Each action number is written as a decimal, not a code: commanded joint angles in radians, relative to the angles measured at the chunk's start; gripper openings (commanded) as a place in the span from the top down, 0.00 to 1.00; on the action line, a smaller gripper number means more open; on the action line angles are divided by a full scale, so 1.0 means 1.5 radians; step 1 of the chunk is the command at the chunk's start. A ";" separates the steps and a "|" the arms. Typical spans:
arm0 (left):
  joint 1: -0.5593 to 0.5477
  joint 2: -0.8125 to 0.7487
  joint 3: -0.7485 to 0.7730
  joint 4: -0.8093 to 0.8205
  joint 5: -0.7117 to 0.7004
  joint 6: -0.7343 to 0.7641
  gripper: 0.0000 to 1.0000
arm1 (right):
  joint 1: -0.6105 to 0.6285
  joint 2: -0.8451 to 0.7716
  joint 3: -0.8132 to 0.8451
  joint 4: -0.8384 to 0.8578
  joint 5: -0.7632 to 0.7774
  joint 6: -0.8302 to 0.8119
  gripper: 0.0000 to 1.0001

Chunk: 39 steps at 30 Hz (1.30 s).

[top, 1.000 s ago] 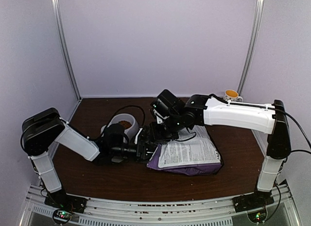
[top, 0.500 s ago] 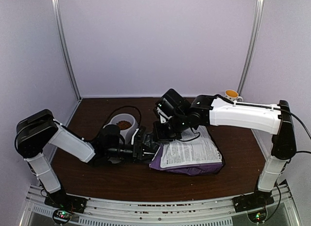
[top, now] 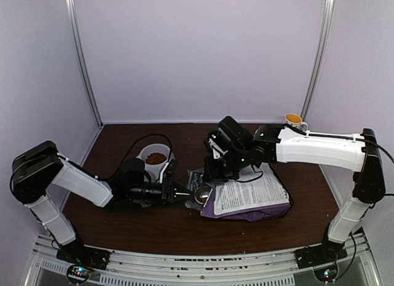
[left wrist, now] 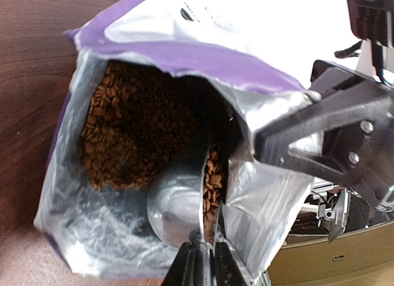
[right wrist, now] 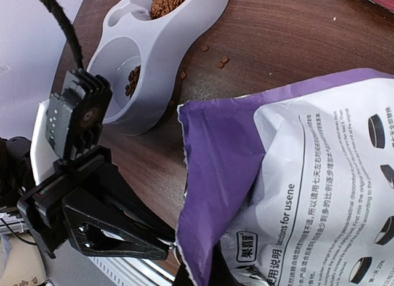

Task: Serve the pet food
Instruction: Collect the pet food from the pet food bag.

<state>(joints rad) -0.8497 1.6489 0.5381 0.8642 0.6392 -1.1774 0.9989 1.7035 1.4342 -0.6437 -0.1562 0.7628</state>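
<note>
Against the overhead view of 1 second back, the right arm (top: 314, 147) has swung right. It has carried the purple bag (top: 252, 197) right with it across the worktop (top: 184, 230). The left arm (top: 80, 182) has drawn back left, so the white feeder (top: 154, 160) on the left is less covered. The left pincer (top: 183, 192) is still at the bag's mouth. It is closed narrow on the handle of a metal scoop (top: 200, 194) that lies at the opening. The right pincer (top: 212, 174) stays clamped on the bag's upper lip.

Only the left wrist view looks into the bag: pet food (left wrist: 132, 138) is heaped inside, and more lies in the tilted scoop. Only the right wrist view shows that both of the feeder's 2 cups hold kibble. It also shows a few stray pellets (right wrist: 221, 61) on the wood just beside the feeder.
</note>
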 commanded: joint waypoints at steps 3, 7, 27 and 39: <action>0.009 -0.046 -0.018 0.035 0.005 0.003 1.00 | -0.015 -0.031 -0.027 -0.009 0.034 0.006 1.00; 0.017 -0.061 -0.033 0.032 0.002 0.007 1.00 | -0.017 -0.040 -0.043 -0.010 0.038 0.008 1.00; 0.044 -0.135 -0.060 -0.056 0.003 0.053 1.00 | -0.028 -0.068 -0.081 -0.019 0.052 0.011 1.00; 0.041 -0.101 -0.024 -0.080 -0.003 0.067 1.00 | -0.029 -0.064 -0.067 -0.015 0.042 0.012 1.00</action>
<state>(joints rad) -0.7868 1.4704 0.4519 0.7261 0.6350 -1.1046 0.9699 1.6257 1.3281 -0.6357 -0.1310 0.7673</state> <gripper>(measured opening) 0.122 0.020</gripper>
